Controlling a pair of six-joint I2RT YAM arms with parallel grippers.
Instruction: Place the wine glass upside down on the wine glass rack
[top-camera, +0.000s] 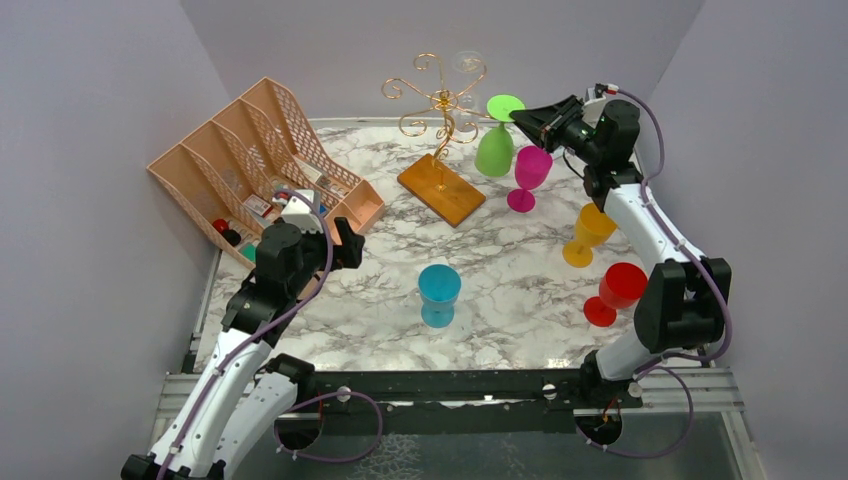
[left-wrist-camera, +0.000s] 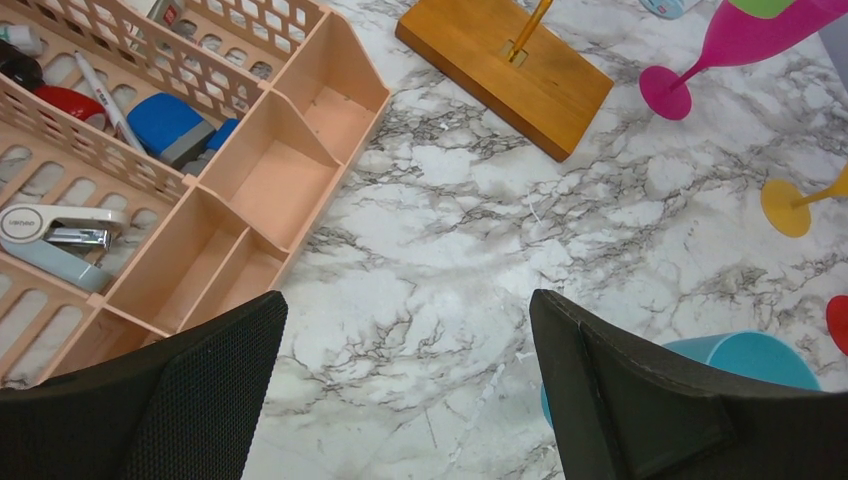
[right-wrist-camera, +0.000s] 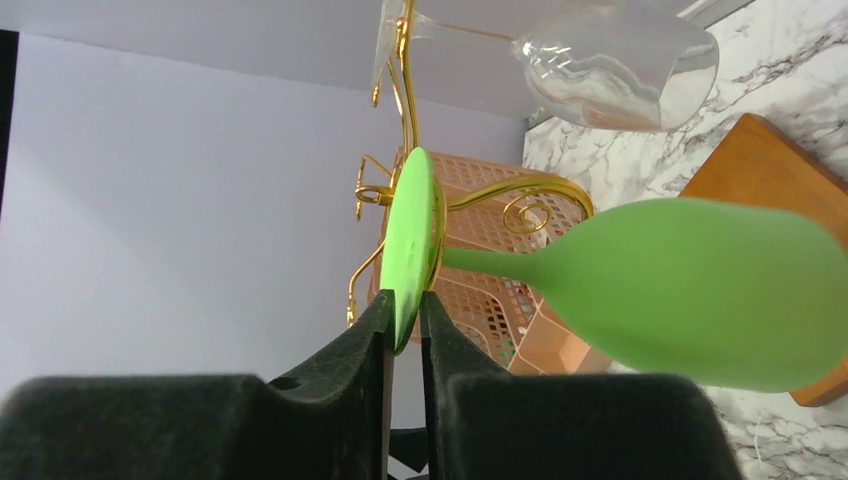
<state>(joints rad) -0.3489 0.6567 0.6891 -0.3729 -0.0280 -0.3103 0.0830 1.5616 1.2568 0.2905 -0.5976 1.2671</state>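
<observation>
At the gold rack (top-camera: 441, 187), green wine glass (top-camera: 494, 151) inverted, foot perhaps touching wire, pinched by right gripper (top-camera: 520, 117), left gripper (left-wrist-camera: 405, 300) agape.

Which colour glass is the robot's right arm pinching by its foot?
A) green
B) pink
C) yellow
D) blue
A: the right gripper is shut on the round foot of the green wine glass, held upside down by the wine glass rack.
</observation>
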